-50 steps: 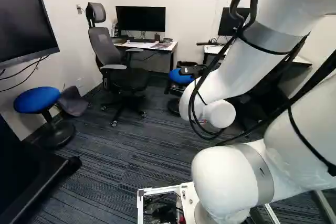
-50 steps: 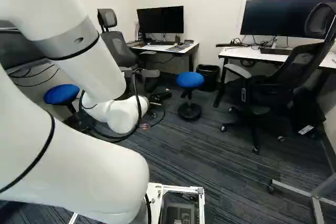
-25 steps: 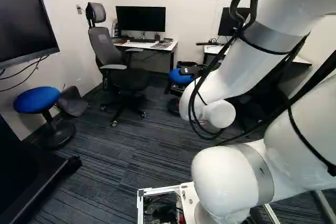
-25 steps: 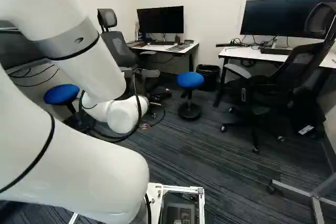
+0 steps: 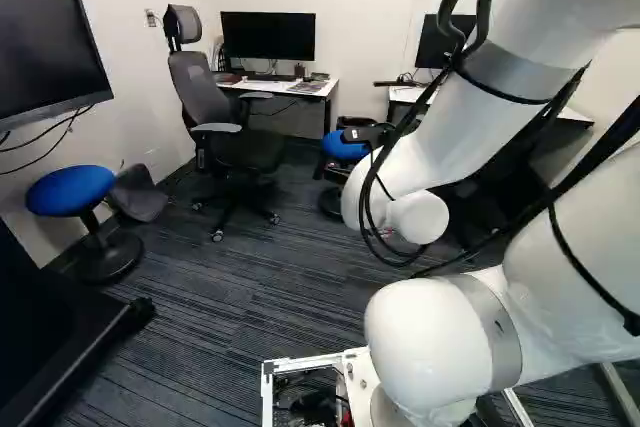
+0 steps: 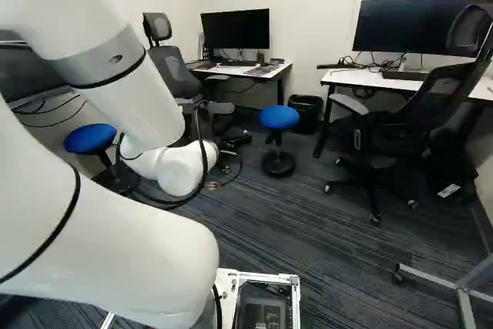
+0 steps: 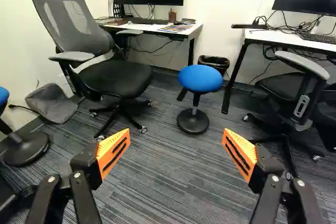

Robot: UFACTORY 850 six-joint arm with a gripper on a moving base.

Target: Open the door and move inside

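No door or door handle shows in any view. In the right base view the gripper (image 6: 235, 141) is a small dark shape beyond the arm's white end, mostly hidden. The wrist view has the gripper (image 7: 174, 139) open, its orange pads wide apart with nothing between them but the carpet (image 7: 170, 182) farther off. Ahead of the fingers, a round blue stool (image 7: 200, 78) stands on that floor, touched by neither finger.
A grey office chair (image 5: 205, 107) and desk (image 5: 300, 87) stand by the far wall. Another chair (image 6: 408, 117) is at the right base view's right, above a metal stand foot (image 6: 431, 278). Left base view: blue stool (image 5: 70, 190), large screen (image 5: 45, 32), dark low edge (image 5: 85, 357).
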